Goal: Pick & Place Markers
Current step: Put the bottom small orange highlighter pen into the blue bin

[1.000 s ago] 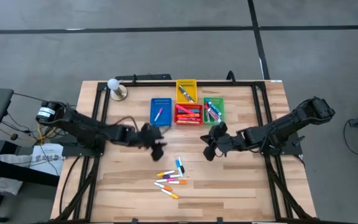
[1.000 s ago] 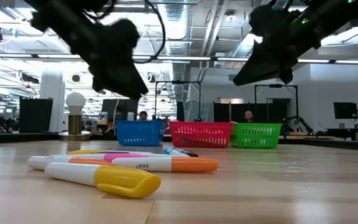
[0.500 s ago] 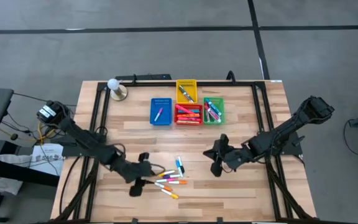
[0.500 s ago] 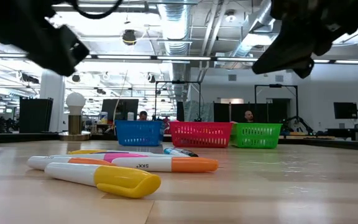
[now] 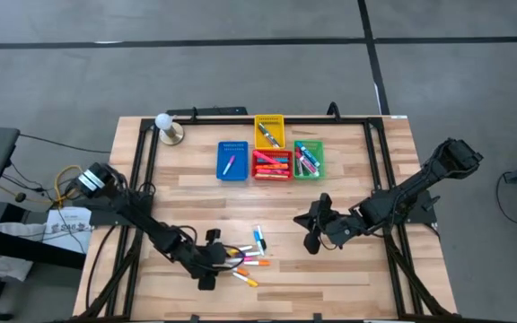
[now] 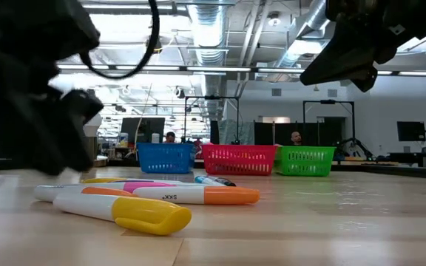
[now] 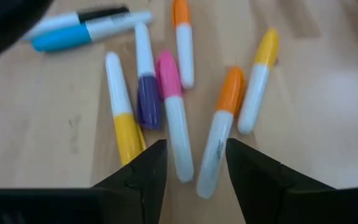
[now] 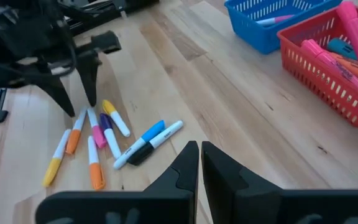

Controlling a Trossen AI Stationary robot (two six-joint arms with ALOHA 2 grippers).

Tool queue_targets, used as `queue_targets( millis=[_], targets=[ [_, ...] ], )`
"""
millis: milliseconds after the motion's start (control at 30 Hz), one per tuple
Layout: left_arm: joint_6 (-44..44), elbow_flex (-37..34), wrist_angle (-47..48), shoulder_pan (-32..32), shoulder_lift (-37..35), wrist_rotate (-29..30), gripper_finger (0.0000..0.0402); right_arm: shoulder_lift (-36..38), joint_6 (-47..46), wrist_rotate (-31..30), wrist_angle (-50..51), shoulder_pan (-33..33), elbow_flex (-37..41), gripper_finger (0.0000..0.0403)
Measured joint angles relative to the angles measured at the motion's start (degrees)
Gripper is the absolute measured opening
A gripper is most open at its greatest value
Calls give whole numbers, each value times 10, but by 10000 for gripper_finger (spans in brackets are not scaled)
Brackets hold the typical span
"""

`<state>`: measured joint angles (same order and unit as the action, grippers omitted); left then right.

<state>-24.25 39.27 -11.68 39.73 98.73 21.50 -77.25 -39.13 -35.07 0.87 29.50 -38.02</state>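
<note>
1. Hovering low over the loose markers (image 5: 245, 260), left gripper (image 7: 191, 163): fingers parted, empty, straddling the pink-capped marker (image 7: 173, 118) and the orange-capped marker (image 7: 219, 134).
2. Right gripper (image 8: 201, 163): closed, empty, waiting mid-table.
3. Step, judged: approach before grasp; next calls for descent and closing on one marker.
4. Blue bin (image 5: 232, 161), red bin (image 5: 272, 165), green bin (image 5: 308, 158), yellow bin (image 5: 269, 130): behind, holding sorted markers.
5. Obscured: left gripper blurs dark in low view.

In the low view the left gripper (image 6: 32, 111) is showing only as a dark blur, running off the picture's edge and hiding the room behind it. The markers (image 5: 246, 256) are appearing too small from above for their lettering to be read.
</note>
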Motion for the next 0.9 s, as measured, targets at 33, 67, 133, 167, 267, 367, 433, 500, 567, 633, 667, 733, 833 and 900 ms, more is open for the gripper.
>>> queue_targets(
  millis=[33,67,133,167,267,367,433,500,567,633,667,733,833,900],
  targets=[
    [0,0,0,1,6,-1,163,0,-2,0,0,0,0,11],
    [0,0,-1,1,11,-4,163,0,-6,0,0,0,0,11],
    [0,0,-3,4,16,-8,163,0,-14,1,0,0,0,11],
    [0,0,-4,5,19,-8,163,0,-14,1,0,0,0,11],
    [0,0,-8,5,25,-9,163,0,-14,2,2,0,0,11],
    [0,2,-12,5,30,-9,163,0,-14,2,6,0,0,11],
    [0,2,-15,5,33,-7,163,0,-14,2,5,0,0,11],
    [0,2,-19,5,38,-5,163,0,-14,3,5,0,0,11],
    [-1,2,-19,5,39,-5,163,0,-14,3,6,0,0,11],
    [-1,2,-19,5,39,-6,163,0,-14,3,8,0,0,11],
    [-1,2,-19,5,38,-6,163,0,-14,3,10,0,0,11],
    [-1,2,-19,5,38,-7,163,0,-14,3,12,0,0,11],
    [-2,2,-18,5,38,-7,163,0,-14,3,13,0,0,11],
    [-2,2,-18,5,38,-8,163,0,-14,3,15,0,0,11]
  ],
)
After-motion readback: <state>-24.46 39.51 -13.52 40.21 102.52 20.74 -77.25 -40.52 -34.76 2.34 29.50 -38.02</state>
